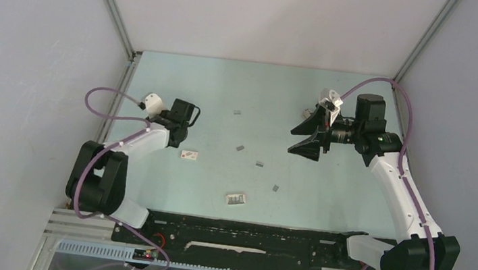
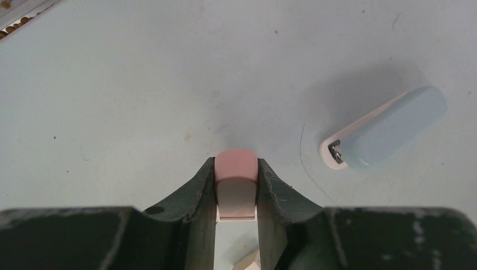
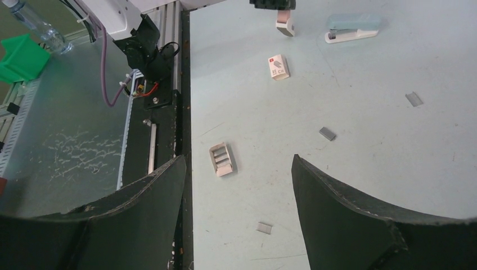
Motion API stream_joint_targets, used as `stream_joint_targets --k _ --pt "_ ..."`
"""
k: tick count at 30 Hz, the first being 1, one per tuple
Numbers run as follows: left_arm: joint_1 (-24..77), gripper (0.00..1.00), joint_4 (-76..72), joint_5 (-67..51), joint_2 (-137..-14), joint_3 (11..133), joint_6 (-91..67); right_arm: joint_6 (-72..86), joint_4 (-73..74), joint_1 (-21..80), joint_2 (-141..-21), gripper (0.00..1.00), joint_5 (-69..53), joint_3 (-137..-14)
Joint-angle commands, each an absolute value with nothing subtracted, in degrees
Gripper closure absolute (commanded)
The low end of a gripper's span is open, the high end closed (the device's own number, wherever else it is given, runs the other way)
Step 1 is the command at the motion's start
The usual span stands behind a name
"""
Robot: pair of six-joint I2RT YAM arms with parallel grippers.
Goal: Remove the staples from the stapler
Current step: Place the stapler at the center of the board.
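Fingers: left gripper (image 2: 236,166) pinches the small pink block (image 2: 237,194); right gripper (image 3: 239,159) spread wide, empty.
Staples (image 3: 327,133): loose on the table (image 3: 365,197), nearest at 6 o'clock between the right jaws, more toward 1 o'clock.
Stapler (image 2: 388,126): lying closed-looking, 2 o'clock off the left gripper.
Tip: I'd say ditch the block, pin the base, then lever the top gently.

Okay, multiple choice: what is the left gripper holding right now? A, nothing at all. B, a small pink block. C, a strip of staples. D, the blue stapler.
B: in the left wrist view the left gripper is clamped on the pink block, while the blue stapler lies apart, off to one side.
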State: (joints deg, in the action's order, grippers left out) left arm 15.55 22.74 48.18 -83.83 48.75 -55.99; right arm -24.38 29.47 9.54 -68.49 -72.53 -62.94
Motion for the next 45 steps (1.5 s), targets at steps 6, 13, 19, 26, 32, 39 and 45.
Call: stream_joint_targets --k 6,13,19,26,32,39,45 --pt "21.9 0.99 27.3 56.6 -87.8 49.0 -62.1 -25.4 29.8 8.8 -67.1 0.22 -74.4 -62.9" --pt "23.6 0.90 28.2 56.6 -90.9 49.8 -63.2 -25.4 29.9 8.8 -67.1 0.22 -74.5 -62.9" --pt "23.6 0.73 29.3 56.2 -91.9 50.6 -63.7 -25.6 30.0 8.8 -67.1 0.22 -74.6 -62.8" --pt "23.7 0.42 31.2 57.4 -87.6 50.6 -62.1 -26.0 30.4 8.7 -67.0 0.22 -74.5 -62.8" --pt "23.6 0.34 31.5 57.8 -78.2 48.3 -58.6 -26.2 30.5 8.8 -66.9 0.22 -74.4 -62.9" --pt "23.6 0.29 22.1 43.8 -65.3 42.9 -44.7 -28.3 31.9 9.0 -66.3 0.22 -73.2 -62.9" --pt "23.6 0.22 3.2 15.5 -51.8 29.9 -32.7 -31.3 34.0 9.6 -65.2 0.22 -72.5 -62.9"
